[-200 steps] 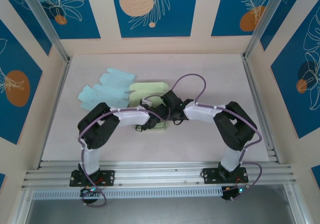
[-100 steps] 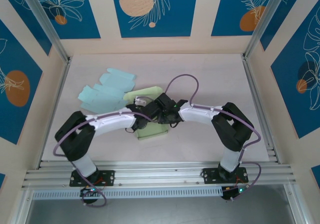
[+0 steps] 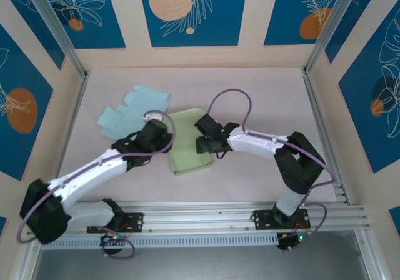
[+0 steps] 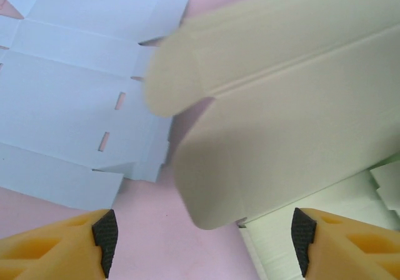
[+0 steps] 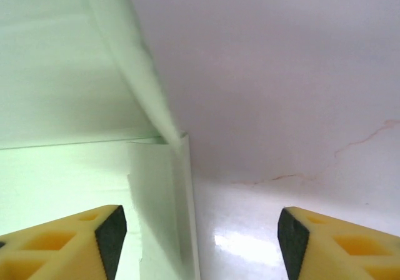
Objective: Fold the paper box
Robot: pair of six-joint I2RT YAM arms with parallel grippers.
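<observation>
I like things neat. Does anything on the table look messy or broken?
Nothing looks torn or spilled. The green paper box lies crooked on the table, its rounded flaps loose and not tucked in. Left of it, a single blue box sheet lies flat and unfolded.

One pale green paper box. One light blue flat box cutout. Two robot arms: left arm, right arm. Two grippers: left gripper, right gripper.
</observation>
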